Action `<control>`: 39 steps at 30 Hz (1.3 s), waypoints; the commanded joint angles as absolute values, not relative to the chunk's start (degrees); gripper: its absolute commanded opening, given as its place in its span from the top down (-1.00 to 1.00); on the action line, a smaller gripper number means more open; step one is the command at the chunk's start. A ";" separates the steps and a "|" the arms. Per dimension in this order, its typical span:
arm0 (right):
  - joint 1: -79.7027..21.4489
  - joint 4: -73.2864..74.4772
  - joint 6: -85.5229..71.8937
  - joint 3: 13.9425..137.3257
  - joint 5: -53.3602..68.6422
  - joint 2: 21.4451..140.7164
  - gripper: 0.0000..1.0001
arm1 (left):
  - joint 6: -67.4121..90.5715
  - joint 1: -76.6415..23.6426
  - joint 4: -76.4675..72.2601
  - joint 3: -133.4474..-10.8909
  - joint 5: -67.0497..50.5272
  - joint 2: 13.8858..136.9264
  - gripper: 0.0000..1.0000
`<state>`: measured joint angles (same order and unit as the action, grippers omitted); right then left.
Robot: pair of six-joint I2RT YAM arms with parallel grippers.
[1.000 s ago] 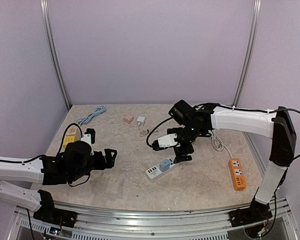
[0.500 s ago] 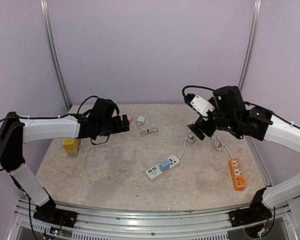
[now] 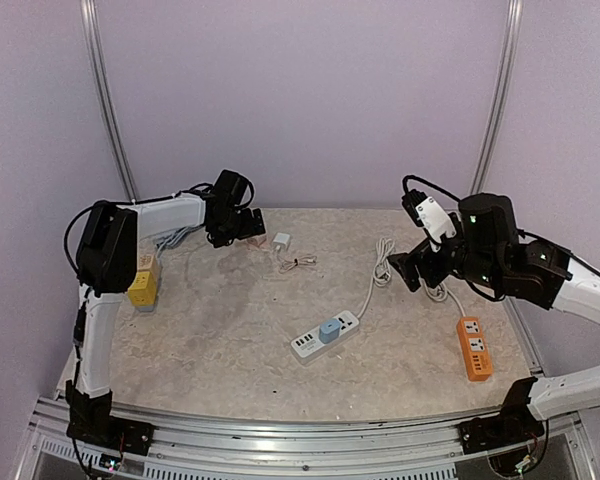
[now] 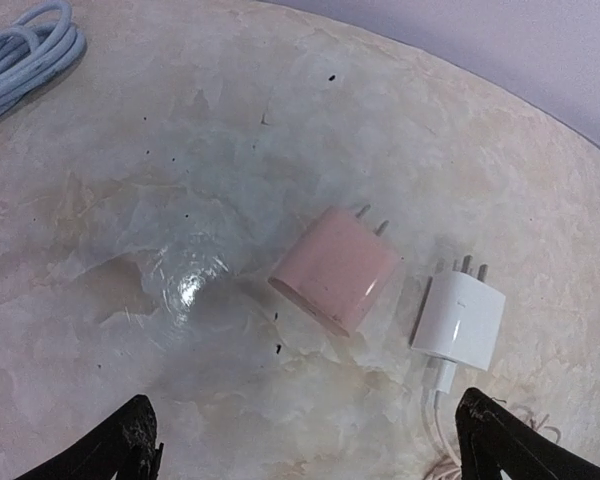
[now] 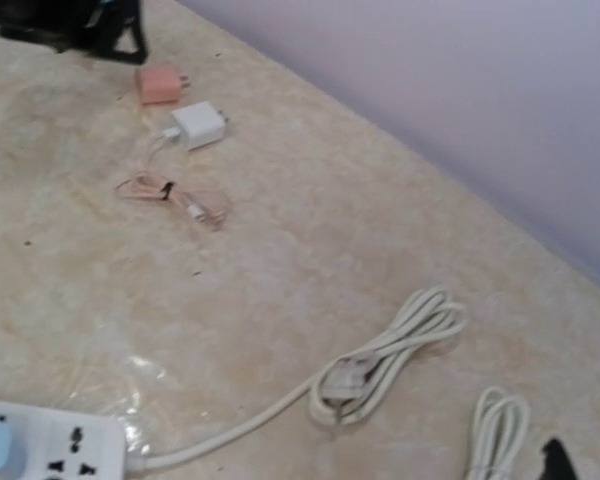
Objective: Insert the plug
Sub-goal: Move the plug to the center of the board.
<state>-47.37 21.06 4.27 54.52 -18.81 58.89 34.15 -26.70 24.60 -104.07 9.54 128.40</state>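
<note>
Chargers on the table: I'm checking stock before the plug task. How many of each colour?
pink charger: 1
white charger: 1
blue charger, plugged into the white power strip: 1
Total: 3

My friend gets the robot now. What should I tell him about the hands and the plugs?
Left hand: open, empty, hovering over the pink plug. The white plug lies beside it, near the table's far edge.
Right hand: open, empty, raised on the right side.
Power strip: mid-table, with a blue adapter in it.
Done: no plug picked up yet.
Left: grasp a plug, probably the pink one, carry it to a free socket and push it in.
</note>
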 commanded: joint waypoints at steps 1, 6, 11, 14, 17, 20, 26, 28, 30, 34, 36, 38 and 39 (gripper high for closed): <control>-47.20 21.43 0.35 53.21 -16.19 57.08 -0.99 | 34.25 -24.53 36.26 -115.19 7.59 136.23 -0.98; -47.37 21.36 -1.80 52.19 -13.65 55.82 -1.00 | 35.67 -22.69 37.59 -120.13 4.82 140.87 -0.98; -47.99 21.38 -2.64 52.28 -12.31 56.23 -1.00 | 35.03 -22.43 38.29 -125.74 3.04 143.87 -0.98; -48.48 21.13 -2.69 52.62 -12.30 56.48 -0.99 | 34.01 -22.42 34.33 -125.46 1.05 144.87 -0.98; -48.88 21.21 -2.48 52.98 -12.30 56.88 -1.00 | 33.12 -22.23 31.00 -126.20 -3.51 145.75 -0.98; -49.40 22.24 -2.65 54.04 -12.56 57.36 -0.99 | 32.07 -22.11 29.17 -127.09 -5.59 146.28 -0.98; -50.59 22.73 -3.06 54.90 -13.56 56.61 -1.00 | 31.58 -22.02 31.33 -130.85 -8.83 148.79 -0.98; -50.70 23.01 -3.24 55.25 -13.75 56.80 -1.00 | 31.27 -22.04 30.16 -130.78 -10.95 148.92 -0.98; -51.07 23.49 -3.25 55.73 -14.10 57.12 -1.00 | 31.03 -22.05 29.89 -131.18 -12.25 149.19 -0.98; -51.74 23.83 -3.25 56.35 -14.76 57.50 -0.99 | 30.62 -21.85 29.65 -131.43 -13.93 149.49 -0.97; -51.90 23.82 -3.35 56.78 -14.86 57.76 -1.00 | 30.43 -21.68 30.04 -131.92 -14.35 149.73 -0.96; -52.24 23.92 -3.39 57.09 -14.92 58.10 -0.99 | 30.54 -21.59 30.99 -132.53 -13.91 150.05 -0.96; -52.43 24.04 -3.46 57.27 -15.02 58.34 -0.99 | 30.99 -21.42 31.63 -132.80 -12.90 150.17 -0.98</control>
